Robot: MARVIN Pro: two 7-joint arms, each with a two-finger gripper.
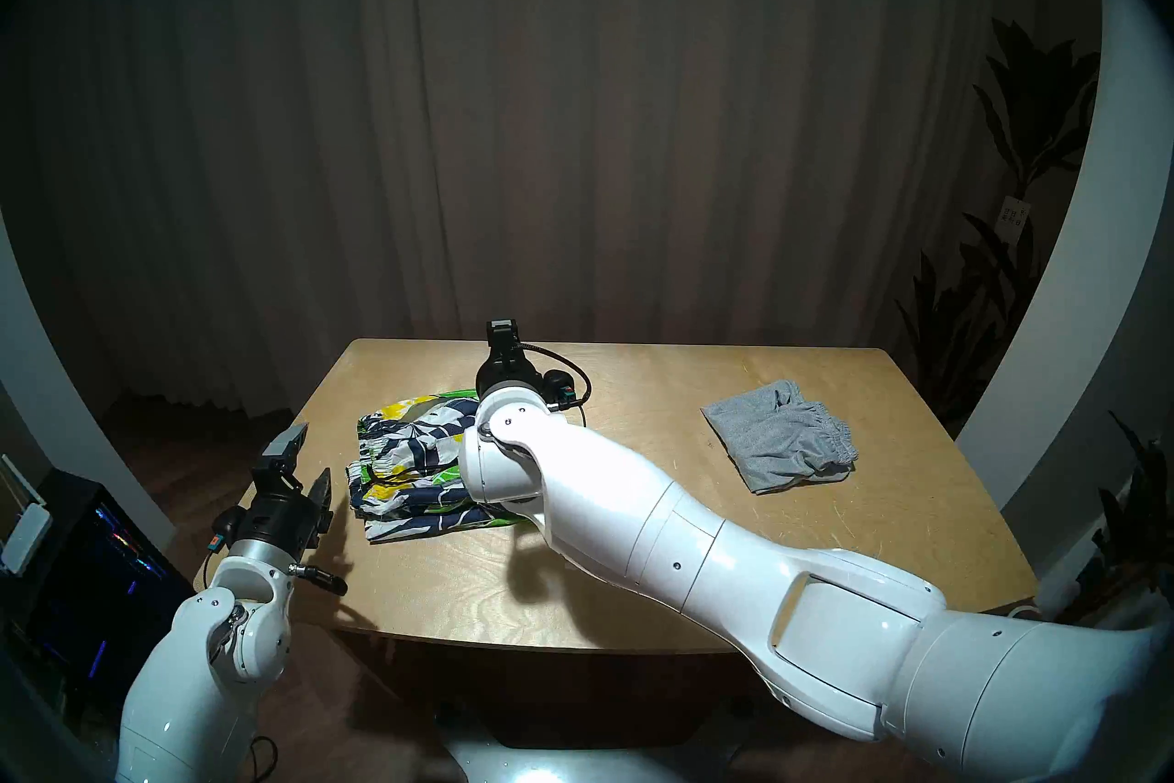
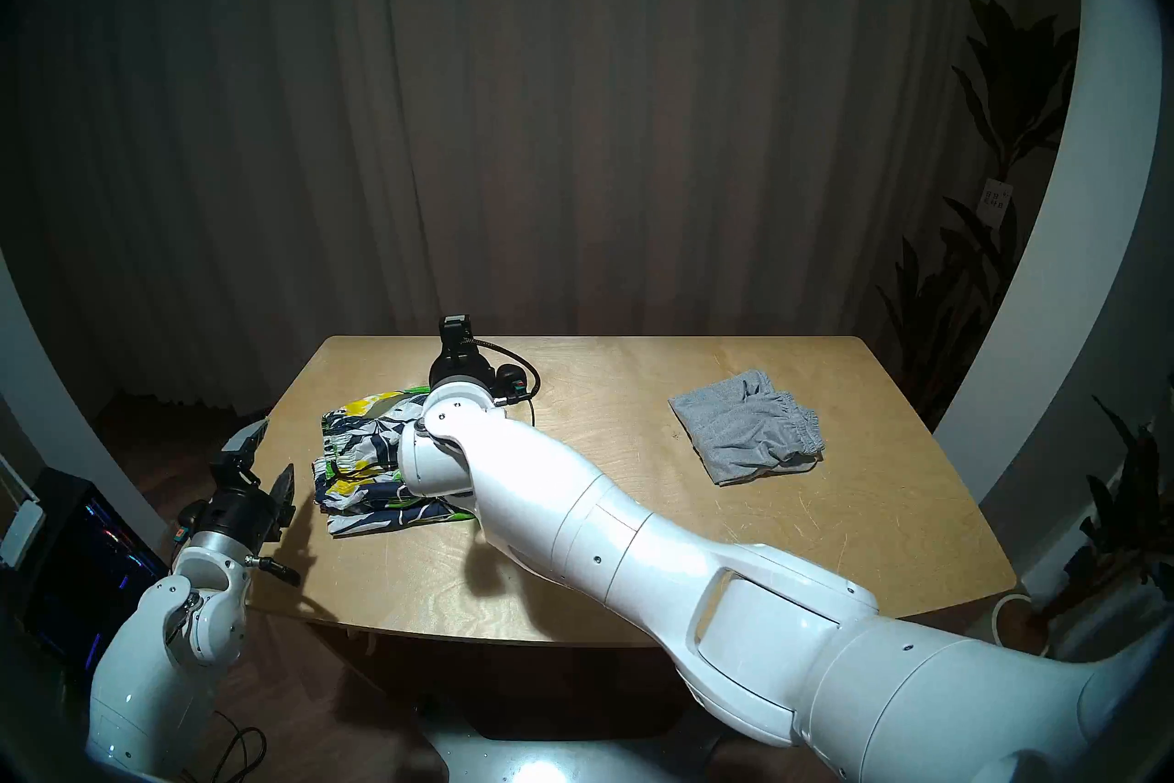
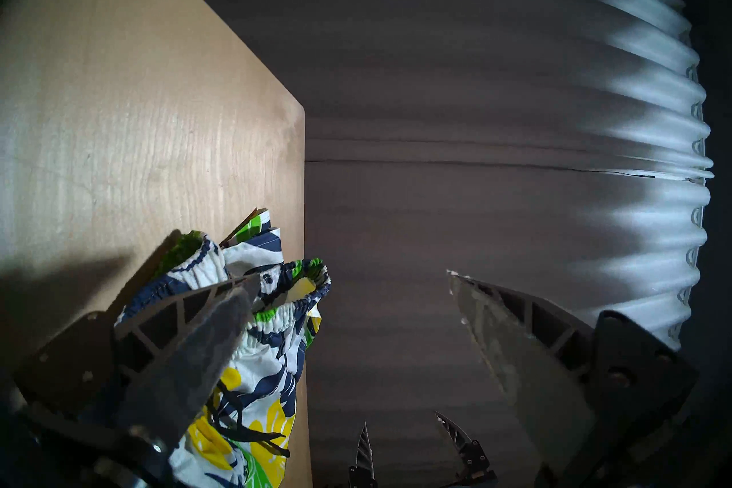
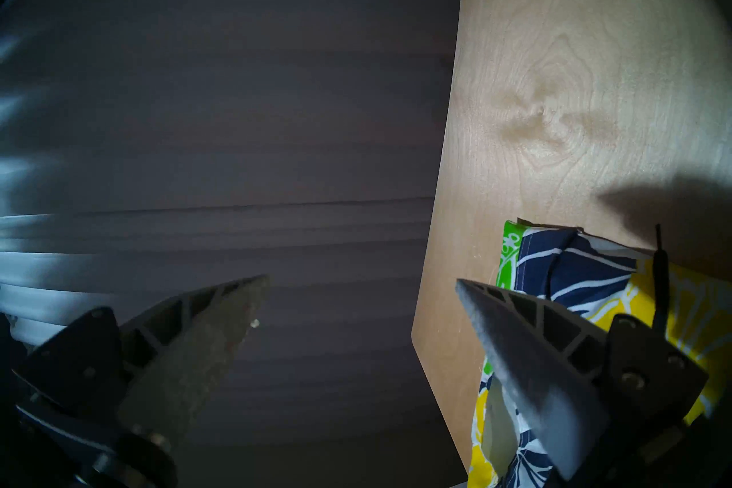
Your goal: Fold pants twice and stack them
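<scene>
The floral navy shorts (image 1: 406,464) lie folded in a bundle near the table's left edge, waistband toward my left gripper. The grey shorts (image 1: 781,445) lie folded and apart at the table's right. My left gripper (image 1: 308,464) hovers open just left of the floral bundle. In the left wrist view it (image 3: 351,275) has one finger over the floral waistband (image 3: 277,317) and the other against the curtain. My right gripper (image 1: 502,340) hangs at the bundle's far side. The right wrist view shows it (image 4: 361,279) open and empty, one finger above the floral cloth (image 4: 574,269).
The wooden table (image 1: 635,572) has bare wood in front and between the two pairs of shorts. My right forearm (image 1: 635,508) crosses the table's middle. A lit computer case (image 1: 95,559) stands on the floor at the left, and plants (image 1: 991,318) at the right.
</scene>
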